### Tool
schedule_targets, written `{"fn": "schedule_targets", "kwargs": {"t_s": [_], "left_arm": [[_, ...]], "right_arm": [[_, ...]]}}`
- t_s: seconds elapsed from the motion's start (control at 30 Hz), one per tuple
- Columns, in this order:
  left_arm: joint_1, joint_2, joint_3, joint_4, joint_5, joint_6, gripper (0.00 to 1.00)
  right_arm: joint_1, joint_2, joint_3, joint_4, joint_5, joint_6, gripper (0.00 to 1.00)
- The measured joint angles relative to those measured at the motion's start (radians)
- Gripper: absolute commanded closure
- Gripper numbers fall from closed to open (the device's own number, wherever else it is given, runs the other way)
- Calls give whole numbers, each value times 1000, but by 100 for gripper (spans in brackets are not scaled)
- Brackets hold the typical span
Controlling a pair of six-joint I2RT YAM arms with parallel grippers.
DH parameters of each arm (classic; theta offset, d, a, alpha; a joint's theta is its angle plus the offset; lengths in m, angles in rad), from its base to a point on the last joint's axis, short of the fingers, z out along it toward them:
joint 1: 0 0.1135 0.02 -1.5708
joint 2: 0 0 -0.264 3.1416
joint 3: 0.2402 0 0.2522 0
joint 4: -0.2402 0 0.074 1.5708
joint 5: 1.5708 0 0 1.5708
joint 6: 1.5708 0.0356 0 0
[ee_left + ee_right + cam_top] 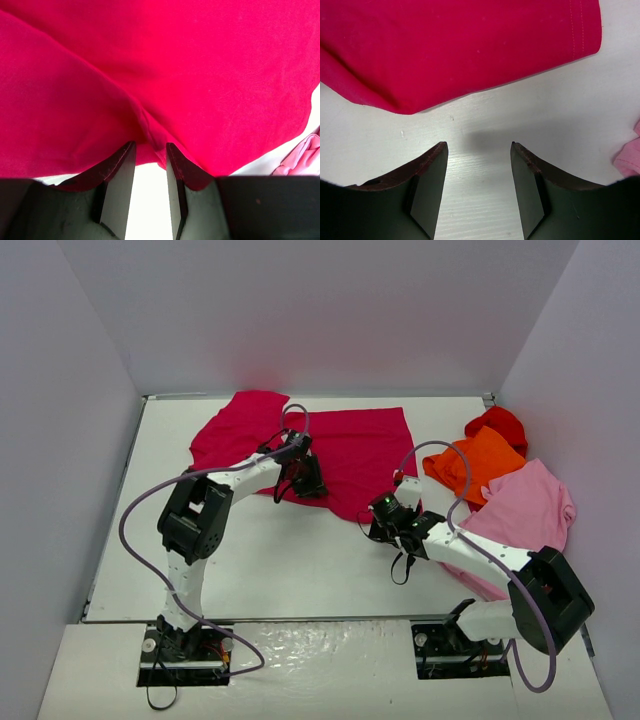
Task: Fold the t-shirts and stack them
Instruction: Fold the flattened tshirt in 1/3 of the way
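The large crimson-magenta t-shirt (345, 445) lies spread out at the back middle of the table. My left gripper (305, 480) is at its near edge. In the left wrist view the jaws (150, 145) stand partly open, with a fold of the shirt's edge (175, 65) at the fingertips and white table showing between the fingers. My right gripper (378, 522) is open and empty over bare table, just short of the shirt's near right corner (460, 45). The orange shirt (482, 465), the red shirt (500, 423) and the light pink shirt (525, 510) lie crumpled at the right.
The white table (280, 560) is walled in at the back and on both sides. The pink shirt lies under my right arm's forearm and shows at the edge of both wrist views, left (302, 157) and right (627, 160).
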Motion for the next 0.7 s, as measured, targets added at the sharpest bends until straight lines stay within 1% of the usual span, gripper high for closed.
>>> {"fn": "schedule_targets", "kwargs": {"t_s": [0.13, 0.2, 0.27, 0.37, 0.7], "left_arm": [[0, 3, 0, 6, 0, 0, 73], [0, 3, 0, 10, 1, 0, 77], [0, 3, 0, 15, 1, 0, 84], [0, 3, 0, 20, 1, 1, 100], [0, 3, -1, 36, 8, 3, 100]], "right_arm": [[0, 0, 0, 0, 0, 0, 51], [0, 0, 0, 0, 0, 0, 51], [0, 1, -1, 0, 0, 0, 51], [0, 7, -1, 2, 0, -2, 52], [0, 58, -1, 12, -2, -8, 56]]}}
